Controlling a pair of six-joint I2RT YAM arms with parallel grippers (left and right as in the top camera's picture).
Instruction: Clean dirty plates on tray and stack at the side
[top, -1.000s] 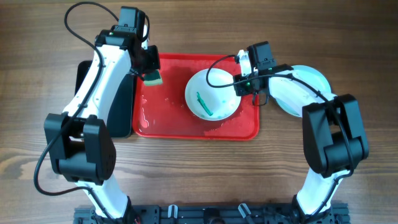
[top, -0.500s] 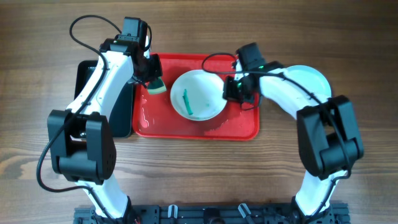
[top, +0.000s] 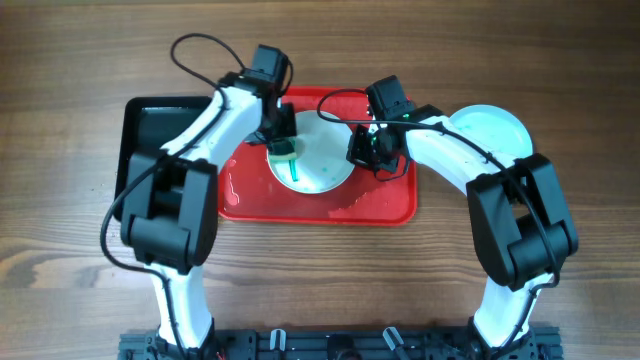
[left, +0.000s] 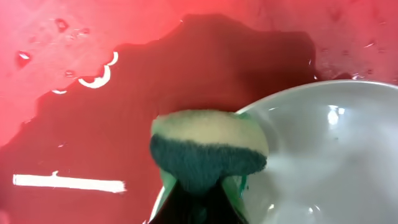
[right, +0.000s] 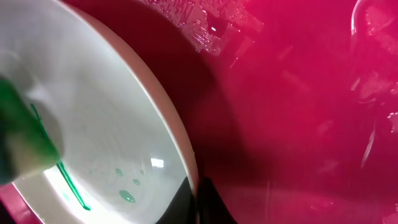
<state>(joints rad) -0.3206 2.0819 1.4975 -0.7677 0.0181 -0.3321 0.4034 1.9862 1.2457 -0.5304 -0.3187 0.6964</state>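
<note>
Reaching in from the desk's (top: 560, 60) left side, the left arm bends at the elbow and stretches across the black tray (top: 150, 125) to the tray (top: 390, 205). The left gripper (top: 283, 142) points down, clenched on a sponge (top: 285, 152). From the left wrist view the sponge (left: 208, 146), pale on top and dark green below, sits pinched between the fingers, right over the plate's (left: 323, 155) near rim.

The right arm curves in from the other side, its forearm passing over a turquoise plate (top: 495, 125) that lies on the desk beyond the tray's right end and is partly hidden by it. The right gripper (top: 362, 150) sits at the white plate's (top: 320, 160) right edge. In the right wrist view it (right: 198, 202) is clenched on that rim, one finger on each side.

The plate lies in the middle of the red tray, between the two grippers. A teal-green smear (top: 296, 172) runs across its bowl just below the sponge, and the right wrist view shows the streak (right: 69, 185) with a few small green spots beside it. Water drops (left: 99, 74) and wet patches shine on the tray's floor around the plate
</note>
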